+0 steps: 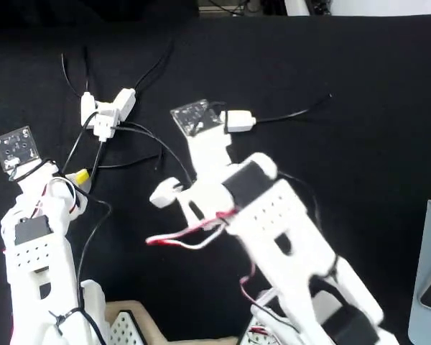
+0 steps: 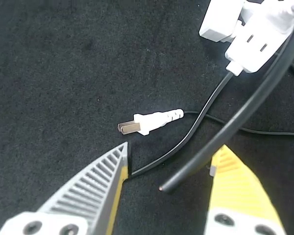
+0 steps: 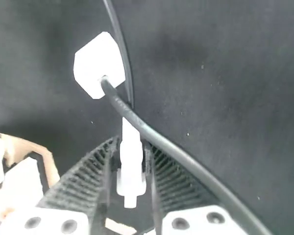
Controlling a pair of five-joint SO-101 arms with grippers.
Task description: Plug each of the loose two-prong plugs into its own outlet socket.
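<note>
left claw [image 2: 174, 147] gapes wide; just ahead a loose two-prong plug [image 2: 152, 121] lies flat on the black table [image 2: 54, 73], crosswise to the fingers, prongs turned away from the outlet sockets [image 2: 257, 41], at ten o'clock in the high view. right claw [image 3: 130, 142] pinches a second plug [image 3: 131, 169], lengthwise, aimed away from a white block [image 3: 99, 63].

Soft, even light comes from above, it seems. The black cloth [image 1: 359, 86] is dim and swallows most shadows. White arm shells [image 1: 273, 215] glare almost featureless; a clear plate [image 1: 196, 116] glints. In the right wrist view the plug [image 3: 131, 166] looks washed out.
</note>
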